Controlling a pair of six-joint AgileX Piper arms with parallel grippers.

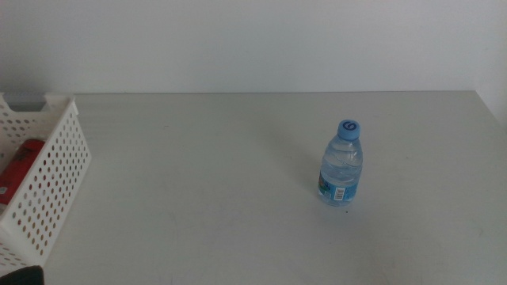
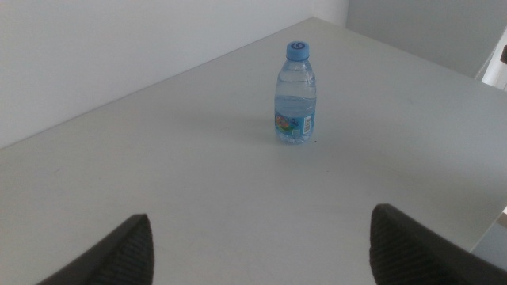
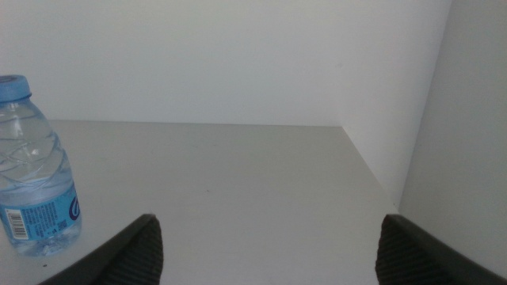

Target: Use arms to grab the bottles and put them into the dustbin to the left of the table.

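Water bottle (image 1: 342, 164) with the blue cap stands upright on the table (image 1: 206, 182), well to the right of the dustbin (image 1: 49, 186), long axis vertical and label facing the middle camera. Nothing touches it. Inside the dustbin a red can (image 1: 20, 162) already lies against the near wall; no other bottle is in view.

Both arms wait out of the middle view (only a dark tip shows at the bottom corner below the dustbin, too little to name). The left gripper (image 2: 261, 245) has its jaws spread wide and empty, and in its wrist view the bottle stands straight ahead of the gap but well apart from it. The right gripper (image 3: 269, 249) is also wide open and empty; in its wrist view the bottle is large and near, off to one side of the jaw gap, not between the jaws.

Judging from that, the right arm is the nearer one, so a grasp would call for swinging its jaws sideways to bring the upright body between them. The carry to the dustbin then crosses most of the table.
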